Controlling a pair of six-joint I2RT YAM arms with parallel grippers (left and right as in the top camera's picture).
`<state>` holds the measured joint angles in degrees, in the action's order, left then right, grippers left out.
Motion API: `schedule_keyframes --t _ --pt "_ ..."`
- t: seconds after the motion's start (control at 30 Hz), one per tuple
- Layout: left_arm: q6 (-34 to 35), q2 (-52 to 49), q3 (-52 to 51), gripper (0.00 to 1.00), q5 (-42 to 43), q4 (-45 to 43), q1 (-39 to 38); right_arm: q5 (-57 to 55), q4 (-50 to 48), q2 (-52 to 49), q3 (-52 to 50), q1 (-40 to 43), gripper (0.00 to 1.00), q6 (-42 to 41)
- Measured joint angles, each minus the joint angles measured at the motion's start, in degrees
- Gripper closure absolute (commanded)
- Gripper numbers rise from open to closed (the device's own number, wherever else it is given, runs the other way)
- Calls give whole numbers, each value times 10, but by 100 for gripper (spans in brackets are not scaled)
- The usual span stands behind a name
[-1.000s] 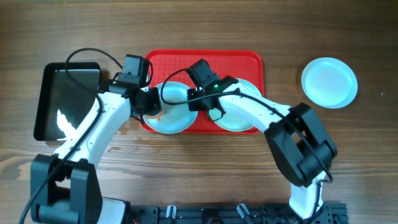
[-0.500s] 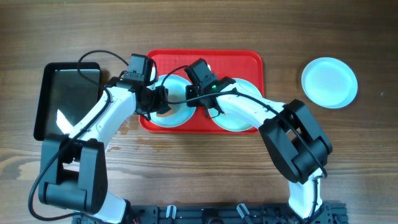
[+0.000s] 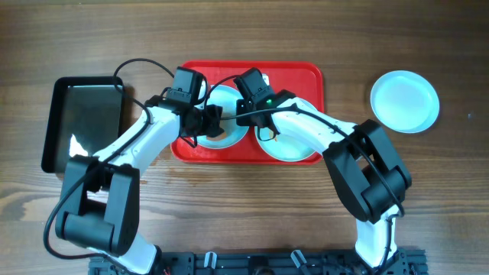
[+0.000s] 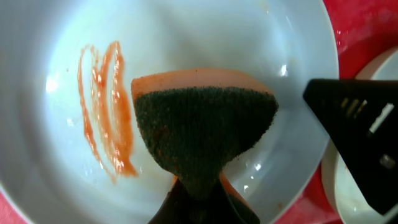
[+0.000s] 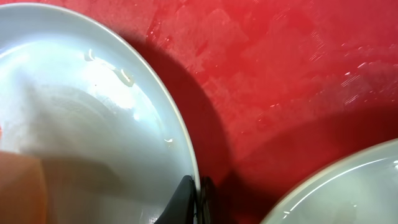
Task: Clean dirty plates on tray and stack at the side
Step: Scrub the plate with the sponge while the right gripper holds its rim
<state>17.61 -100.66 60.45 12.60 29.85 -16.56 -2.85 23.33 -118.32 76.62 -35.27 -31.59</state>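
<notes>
The left hand (image 4: 200, 191) is closed on an orange sponge (image 4: 205, 124), pinching it from behind so that its dark scouring face is up and its orange side lies down on the smeared plate (image 4: 186, 37). That plate sits at the left end of the red tray (image 5: 280, 74). The right hand (image 5: 198, 193) is clamped on its rim, on the side nearest the second plate (image 3: 294, 150), and braces it. The sponge rests near the plate's middle. The orange streaks (image 4: 106, 118) lie just beside it, to its left in the left wrist view, and look unwiped.

Doing this step well probably means sweeping the sponge sideways across the streaks with firm, even downward pressure. It should run along their length rather than dab, and cover the whole run down to its lower end near the rim. The brace on the rim should hold firm against the push of the wipe, or the shallow plate may slide or tip on the wet-looking tray. The sponge should avoid the right hand's fingers. A third plate (image 3: 405, 101) lies well apart on the tabletop (image 3: 344, 46) to the right, likely where the stack belongs.
</notes>
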Motion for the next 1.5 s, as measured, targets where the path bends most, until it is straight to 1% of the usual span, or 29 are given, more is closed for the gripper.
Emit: schedule_keyframes --t 0.1,0.23,0.43,0.6,0.67,0.8,0.87,1.03,1.17,1.33,1.4,1.5 --pt "0 -13 -1 96 2 -13 0 0 -1 0 0 1 96 3" --pt "3 -18 -1 96 15 -54 0 0 -2 0 0 1 96 4" --pt "46 -35 -1 96 26 -82 -3 2 -2 0 0 1 96 4" --pt "57 -53 -1 96 19 -86 -12 2 -3 0 0 2 96 3" --pt "59 -53 2 96 -7 -72 -13 2 -3 0 0 2 96 2" --pt "61 -52 14 96 -99 -23 -13 14 -6 0 0 0 96 0" --pt "61 -51 16 96 -130 -13 -7 17 -7 0 0 -1 96 -1" --pt "61 -50 16 96 -172 -4 24 18 -7 0 0 -2 96 -1" --pt "61 -46 16 96 -186 -1 36 18 -7 0 0 -2 96 -1" --pt "61 -22 8 96 -171 -6 35 17 -7 0 0 -1 96 -3" --pt "61 9 3 96 -132 -41 29 17 -7 0 0 0 96 -3" --pt "78 26 3 96 -80 -97 17 17 -7 0 0 0 96 -5"
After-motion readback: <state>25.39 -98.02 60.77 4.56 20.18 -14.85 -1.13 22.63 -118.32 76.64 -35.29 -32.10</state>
